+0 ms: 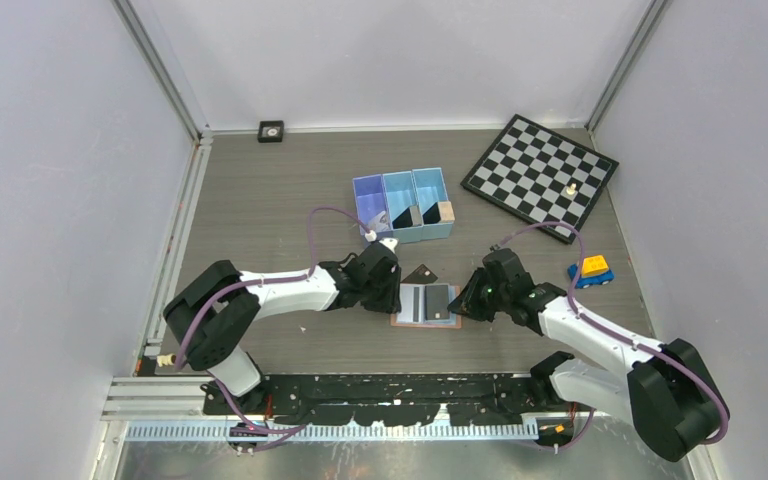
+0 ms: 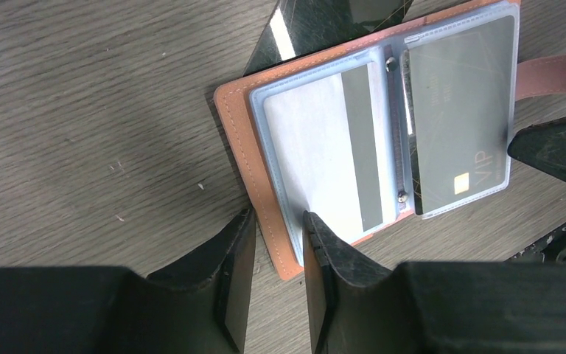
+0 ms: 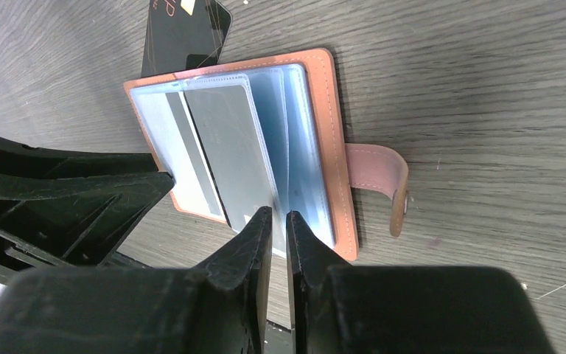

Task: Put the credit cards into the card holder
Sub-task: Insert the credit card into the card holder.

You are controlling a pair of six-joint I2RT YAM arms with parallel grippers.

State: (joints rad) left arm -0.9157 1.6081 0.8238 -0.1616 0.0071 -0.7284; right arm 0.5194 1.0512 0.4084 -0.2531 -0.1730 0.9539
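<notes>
The salmon-tan card holder lies open on the table between both grippers, its clear sleeves up and its snap tab to the side. One sleeve shows a card's white back with a dark stripe. My right gripper is shut on the edge of a black credit card that sits in a raised sleeve page. My left gripper is narrowly open, straddling the holder's leather edge. Another black card lies just beyond the holder.
A three-compartment blue bin behind the holder holds dark cards and a tan block. A chessboard with a white piece sits at the back right. A blue and yellow toy car is to the right.
</notes>
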